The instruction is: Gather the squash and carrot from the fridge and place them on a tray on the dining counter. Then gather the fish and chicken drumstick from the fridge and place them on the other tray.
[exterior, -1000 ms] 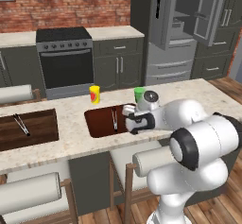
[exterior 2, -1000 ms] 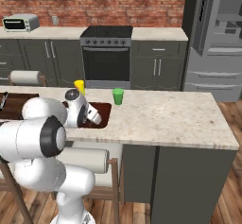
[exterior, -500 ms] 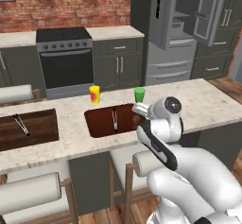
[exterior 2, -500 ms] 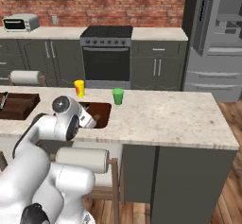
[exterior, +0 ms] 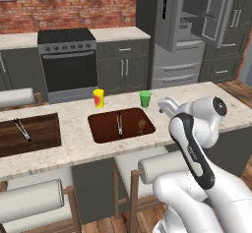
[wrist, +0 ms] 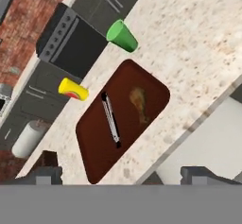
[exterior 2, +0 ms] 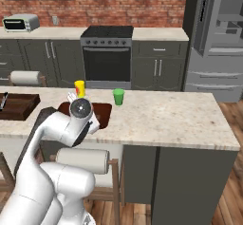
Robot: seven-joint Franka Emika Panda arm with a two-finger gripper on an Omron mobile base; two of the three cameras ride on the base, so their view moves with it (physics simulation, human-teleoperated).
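A brown chicken drumstick lies in the right half of a dark brown tray on the dining counter, beside black tongs. My gripper hovers open in the air, back from the tray on the stools' side, and nothing is between its fingertips. From the left base view the drumstick rests in the tray and my gripper hangs just to its right. The other tray sits further left with tongs on it. The squash, carrot and fish are out of view.
A green cup and a yellow cup stand behind the tray. The fridge stands open beyond the counter, its door swung out. Stools line the near side. A stove is at the back.
The arm has folded and the hand has pulled back from over the tray's right end, up and to the right. The drumstick stays in the tray.
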